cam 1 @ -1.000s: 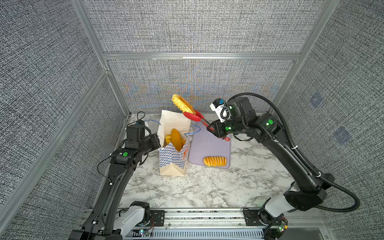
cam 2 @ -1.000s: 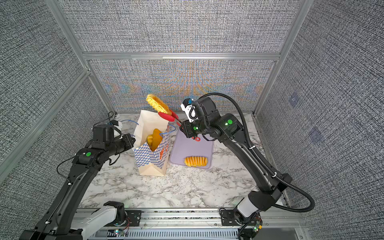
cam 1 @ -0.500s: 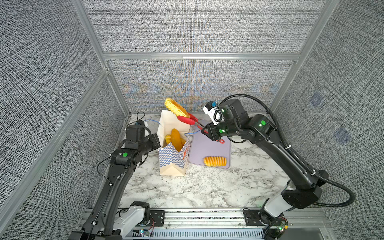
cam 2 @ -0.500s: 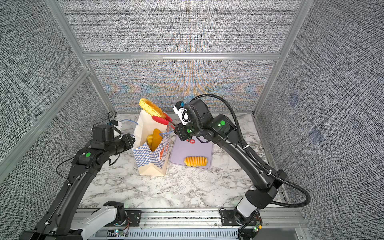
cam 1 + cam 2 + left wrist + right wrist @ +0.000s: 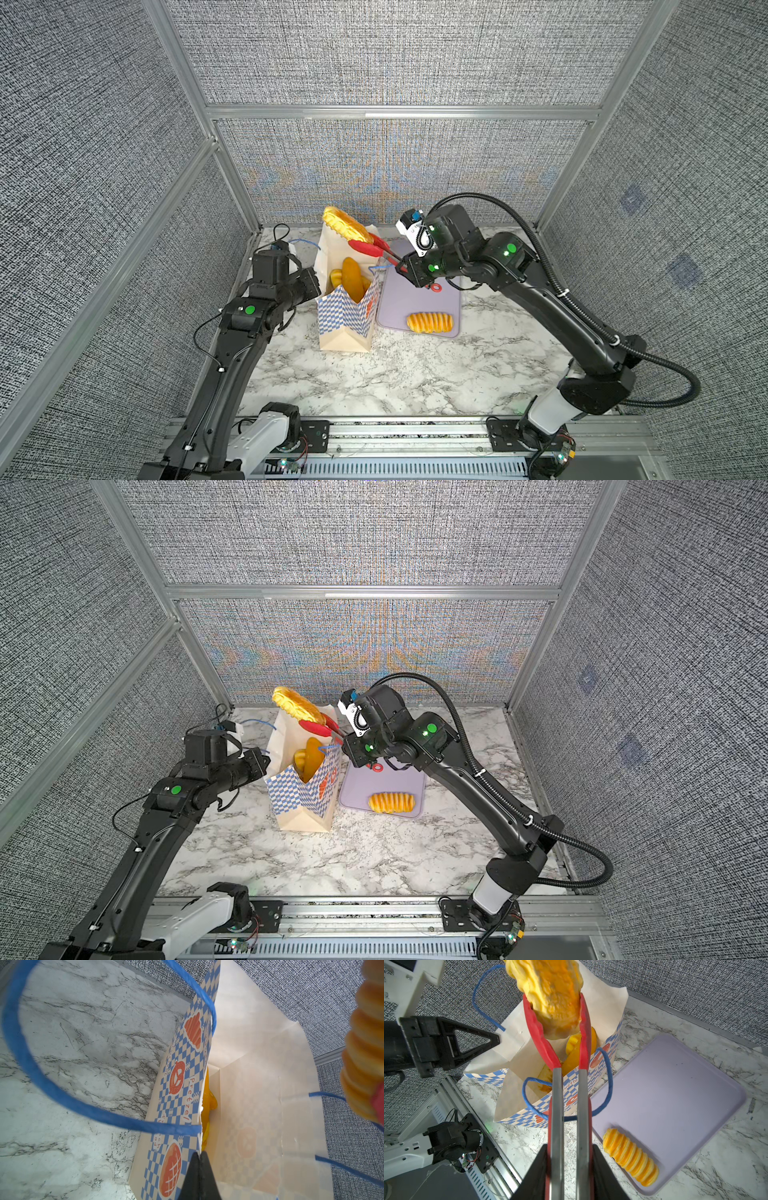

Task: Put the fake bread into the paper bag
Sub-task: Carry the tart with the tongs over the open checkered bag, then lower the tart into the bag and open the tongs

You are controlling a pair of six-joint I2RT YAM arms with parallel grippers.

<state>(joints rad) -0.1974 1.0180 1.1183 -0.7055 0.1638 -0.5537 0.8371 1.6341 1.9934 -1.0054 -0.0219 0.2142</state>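
R fingers [image 5: 410, 272] are part open, clamped on the steel handles of the tongs [image 5: 557, 1105]. The red tong tips pinch a long ribbed roll, held well out ahead of the fingers, high over the bag [image 5: 345, 320]. It seems nearer the back wall than mid-mouth. L fingers [image 5: 196, 1176] are fully shut, pinching the bag rim so the mouth stands open.

Step in hand, prob.: get the roll in. Best to draw it back a bit toward the R fingers, tip the tongs down till it's below the rim, then ease the squeeze so the tips spread. Letting go high risks a bounce off the loaves [image 5: 352, 278] standing in the bag just under the tips. Aim for the gap beside them.

In the way: the blue handle [image 5: 609, 1076] loops right under the tong arms, just ahead of the R fingers, a snag risk going down. A ribbed roll [image 5: 429, 323] lies on the tray [image 5: 419, 291], below the R fingers, not yet bagged.
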